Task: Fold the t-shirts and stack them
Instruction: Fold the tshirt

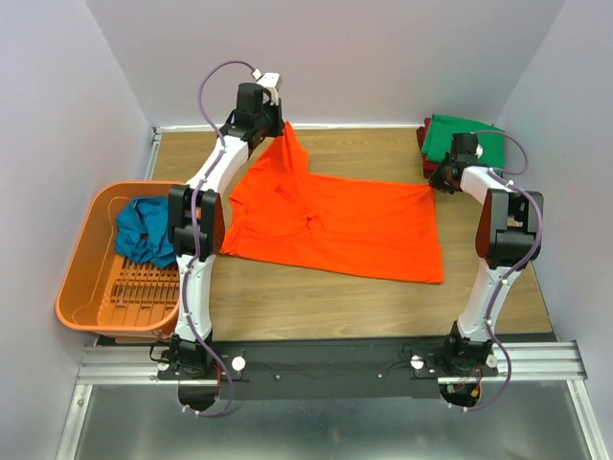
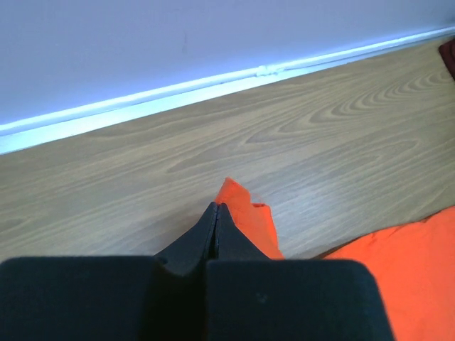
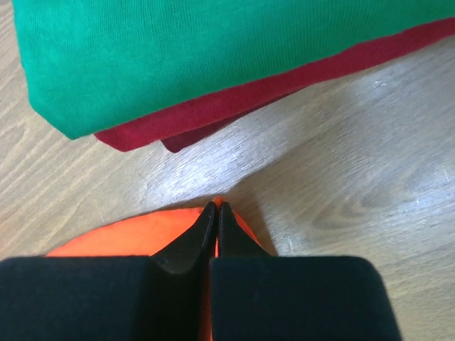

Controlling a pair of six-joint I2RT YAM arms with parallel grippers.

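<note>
A bright orange t-shirt (image 1: 335,222) lies spread on the wooden table. My left gripper (image 1: 271,129) is shut on its far left corner near the back wall; in the left wrist view the gripper (image 2: 216,207) pinches the orange cloth (image 2: 249,220). My right gripper (image 1: 438,177) is shut on the shirt's far right corner; the right wrist view shows it (image 3: 215,206) pinching orange cloth (image 3: 128,238). A folded green t-shirt (image 1: 469,141) lies on a dark red one (image 3: 213,106) at the back right. A teal-blue t-shirt (image 1: 144,230) sits in the basket.
An orange plastic basket (image 1: 81,287) stands at the table's left edge. The back wall runs close behind the left gripper. The folded stack (image 3: 178,50) lies just beyond the right gripper. Bare wood (image 1: 316,297) lies in front of the orange shirt.
</note>
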